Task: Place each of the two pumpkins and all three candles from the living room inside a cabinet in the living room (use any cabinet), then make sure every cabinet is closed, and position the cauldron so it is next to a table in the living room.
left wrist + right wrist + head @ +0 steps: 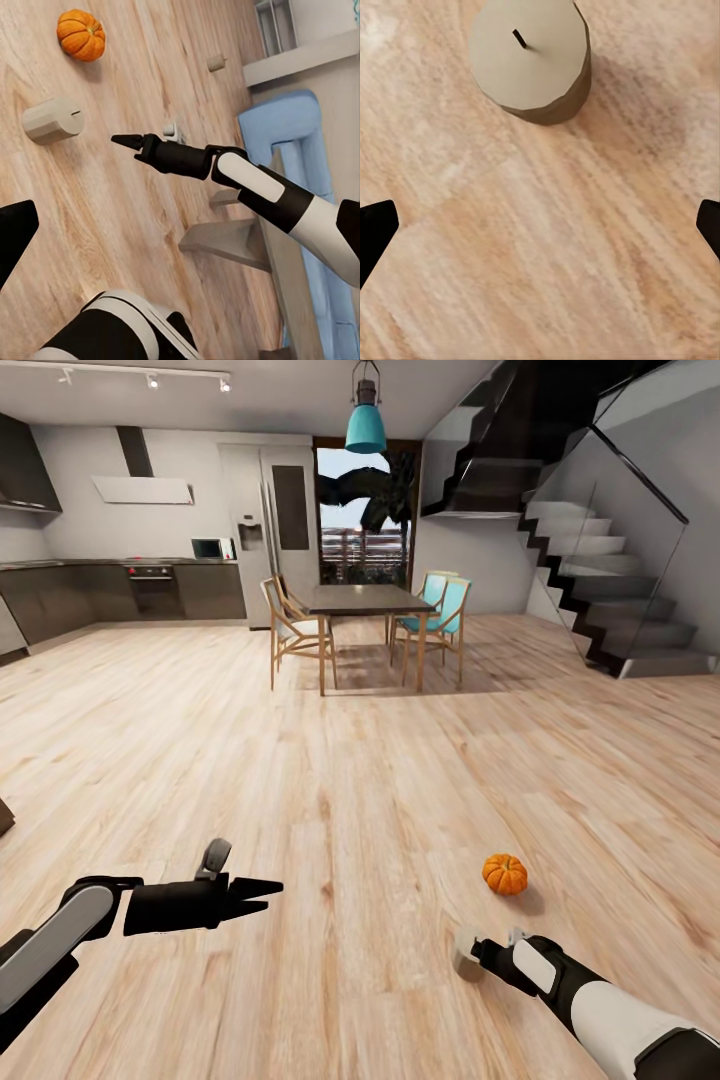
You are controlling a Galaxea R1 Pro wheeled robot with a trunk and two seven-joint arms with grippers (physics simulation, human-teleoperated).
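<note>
An orange pumpkin [505, 873] sits on the wood floor at the lower right. Nearer to me stands a beige candle [466, 954] with a dark wick. My right gripper [488, 952] hovers right by that candle, open; in the right wrist view the candle [529, 56] lies just beyond the gap between the two fingertips [375, 232], untouched. My left gripper [262, 895] hangs open and empty at the lower left, pointing right. From the left wrist camera I see the pumpkin [81, 34], the candle [51, 120], and a second candle [216, 62] farther off. The cabinet and cauldron are out of view.
A dining table [365, 600] with wooden and blue chairs stands mid-room ahead, with stairs [600, 590] at the right and a dark kitchen [150, 585] at the far left. A blue seat [292, 127] and pale wooden legs [225, 240] show beyond my right arm.
</note>
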